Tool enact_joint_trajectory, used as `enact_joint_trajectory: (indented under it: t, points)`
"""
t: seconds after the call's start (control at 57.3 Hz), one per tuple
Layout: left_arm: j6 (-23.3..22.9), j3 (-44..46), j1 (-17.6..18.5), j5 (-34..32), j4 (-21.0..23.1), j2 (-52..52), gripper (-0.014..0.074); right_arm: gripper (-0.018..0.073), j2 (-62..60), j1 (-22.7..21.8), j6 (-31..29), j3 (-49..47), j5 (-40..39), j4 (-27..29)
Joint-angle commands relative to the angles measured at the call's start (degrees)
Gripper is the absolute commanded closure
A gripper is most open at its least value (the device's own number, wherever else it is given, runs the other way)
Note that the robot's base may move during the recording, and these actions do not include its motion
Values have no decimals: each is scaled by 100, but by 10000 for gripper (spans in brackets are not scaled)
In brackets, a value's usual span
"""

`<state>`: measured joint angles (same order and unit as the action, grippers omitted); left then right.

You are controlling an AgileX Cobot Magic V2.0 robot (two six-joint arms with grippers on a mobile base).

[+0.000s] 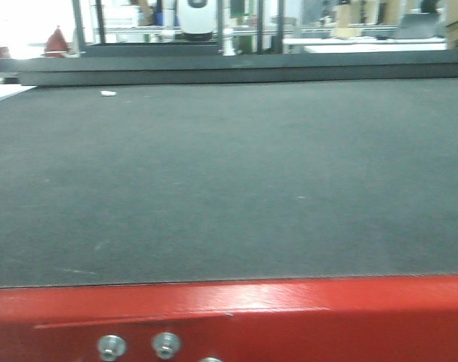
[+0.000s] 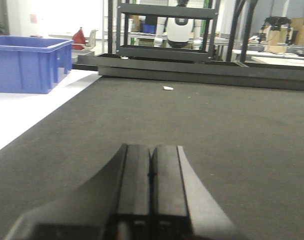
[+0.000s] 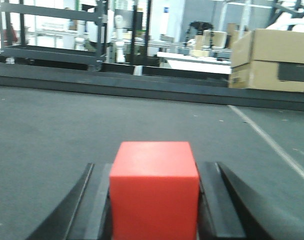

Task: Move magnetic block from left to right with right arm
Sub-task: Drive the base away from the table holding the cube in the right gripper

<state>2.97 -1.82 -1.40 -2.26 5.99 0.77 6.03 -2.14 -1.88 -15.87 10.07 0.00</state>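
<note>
The right gripper grasps the small red-orange matte cube between its black jaws over the dark grey felt mat, so it should move right slowly and level, while the left gripper rests clenched, empty.

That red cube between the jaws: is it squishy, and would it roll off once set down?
The magnetic block is probably rigid: its edges look straight between the jaws. Flat faces suggest it would sit still, not roll. Its smooth faces may slip somewhat in a loose grip.
</note>
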Motion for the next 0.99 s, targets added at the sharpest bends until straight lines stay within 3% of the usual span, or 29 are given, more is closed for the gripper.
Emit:
enact_joint_trajectory:
  t: [0.0, 0.977]
  points:
    - [1, -44, 44, -495, 27, 47, 722, 225, 59, -45, -63, -162, -544, -80]
    - [1, -44, 44, -495, 27, 47, 722, 225, 59, -45, -63, -162, -544, -80]
